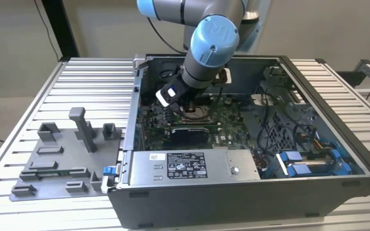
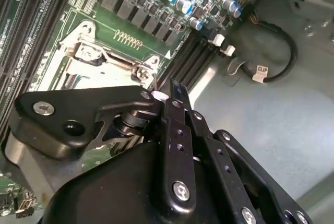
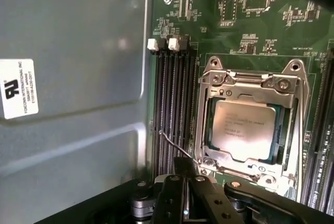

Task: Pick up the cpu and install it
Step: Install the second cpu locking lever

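The cpu (image 3: 244,130) is seen seated in its socket (image 3: 251,80), centre-right of the first wrist view; the hand (image 3: 183,192) is held just beside it, its fingers closed, with installation judged nearly complete.

A white printed label (image 1: 178,165) sits on the power supply (image 1: 236,166), low in the exterior view's middle. In the first wrist view, a white sticker (image 3: 18,88) stands on the grey case wall (image 3: 78,36), and faint print lines cross the cpu (image 3: 244,129). In the second wrist view, a small lettered tag (image 2: 261,70) wraps a black cable (image 2: 289,51).
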Action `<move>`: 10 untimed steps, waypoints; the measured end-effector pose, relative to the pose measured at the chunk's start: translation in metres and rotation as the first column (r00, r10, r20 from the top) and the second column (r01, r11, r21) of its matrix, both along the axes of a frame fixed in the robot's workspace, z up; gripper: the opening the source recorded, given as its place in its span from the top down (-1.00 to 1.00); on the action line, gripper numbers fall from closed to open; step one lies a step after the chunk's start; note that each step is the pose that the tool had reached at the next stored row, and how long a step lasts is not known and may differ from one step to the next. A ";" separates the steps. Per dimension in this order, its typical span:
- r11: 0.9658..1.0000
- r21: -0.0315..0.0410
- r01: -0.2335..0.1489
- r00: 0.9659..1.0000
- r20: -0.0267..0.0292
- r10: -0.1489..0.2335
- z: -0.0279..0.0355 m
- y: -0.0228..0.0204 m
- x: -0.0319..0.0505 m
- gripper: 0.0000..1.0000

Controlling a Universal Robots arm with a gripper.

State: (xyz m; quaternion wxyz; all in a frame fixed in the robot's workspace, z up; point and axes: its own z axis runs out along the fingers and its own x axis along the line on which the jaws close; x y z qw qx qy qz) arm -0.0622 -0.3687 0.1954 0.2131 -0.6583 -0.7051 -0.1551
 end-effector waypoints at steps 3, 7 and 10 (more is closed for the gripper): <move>1.000 0.000 0.000 1.000 -0.003 0.000 -0.0001 -0.0004 0.0059 1.00; 1.000 0.000 0.000 1.000 -0.007 0.000 -0.0002 -0.0004 0.0127 1.00; 1.000 0.000 0.000 1.000 -0.009 0.000 -0.0003 -0.0004 0.0160 1.00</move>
